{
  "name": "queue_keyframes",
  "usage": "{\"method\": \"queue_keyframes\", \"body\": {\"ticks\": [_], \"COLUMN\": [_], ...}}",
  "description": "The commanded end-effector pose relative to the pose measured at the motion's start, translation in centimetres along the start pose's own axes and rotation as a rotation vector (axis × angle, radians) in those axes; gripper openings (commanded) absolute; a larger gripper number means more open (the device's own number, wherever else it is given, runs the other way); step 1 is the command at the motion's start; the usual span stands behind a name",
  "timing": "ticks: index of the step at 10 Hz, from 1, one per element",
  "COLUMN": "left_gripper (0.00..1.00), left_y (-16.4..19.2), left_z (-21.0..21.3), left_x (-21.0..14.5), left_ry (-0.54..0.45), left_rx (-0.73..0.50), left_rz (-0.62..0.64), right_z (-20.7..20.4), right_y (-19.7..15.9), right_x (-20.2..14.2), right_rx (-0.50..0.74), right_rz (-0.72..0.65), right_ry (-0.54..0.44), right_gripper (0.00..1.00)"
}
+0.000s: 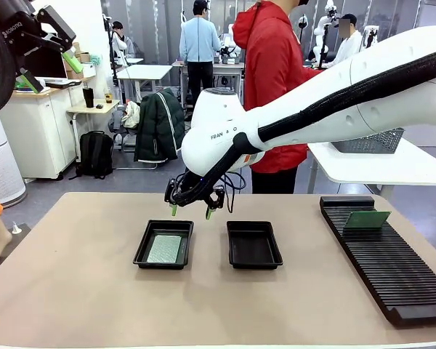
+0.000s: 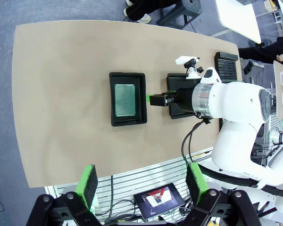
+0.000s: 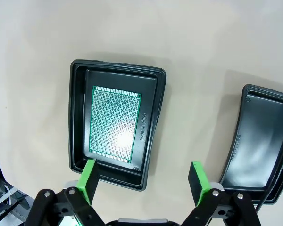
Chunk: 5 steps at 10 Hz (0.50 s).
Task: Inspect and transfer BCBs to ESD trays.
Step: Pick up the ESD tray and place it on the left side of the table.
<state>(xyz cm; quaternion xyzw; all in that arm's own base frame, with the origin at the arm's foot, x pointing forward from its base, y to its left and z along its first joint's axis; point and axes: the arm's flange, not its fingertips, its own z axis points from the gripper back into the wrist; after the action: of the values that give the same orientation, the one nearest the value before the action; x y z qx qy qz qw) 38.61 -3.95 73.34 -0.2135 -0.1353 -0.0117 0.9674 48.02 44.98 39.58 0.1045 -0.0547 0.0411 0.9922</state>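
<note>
right tool (image 1: pixel 191 211) wide, empty, above the gap between left esd tray (image 1: pixel 141 251) and right esd tray (image 1: pixel 254 246), both glossy black plastic. one bcb (image 1: pixel 164 249), perforated green, lies flat in the left; right bare. another bcb (image 1: pixel 368 219) stands in the ribbed rack (image 1: pixel 392 276): you should pinch its thin edges squarely, lift straight out.

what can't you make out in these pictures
Empty tray: the right wrist view's edge cuts off one side. In the left wrist view the right arm covers most of it.
Rack: the front view's right edge cuts it off.
Board standing in it: in the front view it is too small to judge its surface, and its lower edge is sunk in the slots.
</note>
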Motion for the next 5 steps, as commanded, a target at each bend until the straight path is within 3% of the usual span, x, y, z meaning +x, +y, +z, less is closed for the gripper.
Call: {"method": "queue_keyframes", "body": {"ticks": [1,5], "left_gripper": [1.00,1.00], "left_y": [0.2,0.2], "left_z": [-0.1,-0.1], "left_x": [0.0,0.0], "left_ry": [-0.002,-0.002], "left_rx": [-0.006,-0.006], "left_rz": [0.001,0.001], "right_z": [0.0,7.1], "right_y": [0.0,-5.6], "right_x": [0.0,-0.8], "right_rx": [0.000,0.012], "right_rz": [0.000,0.196], "right_ry": [0.000,-0.029], "right_gripper": [1.00,1.00]}}
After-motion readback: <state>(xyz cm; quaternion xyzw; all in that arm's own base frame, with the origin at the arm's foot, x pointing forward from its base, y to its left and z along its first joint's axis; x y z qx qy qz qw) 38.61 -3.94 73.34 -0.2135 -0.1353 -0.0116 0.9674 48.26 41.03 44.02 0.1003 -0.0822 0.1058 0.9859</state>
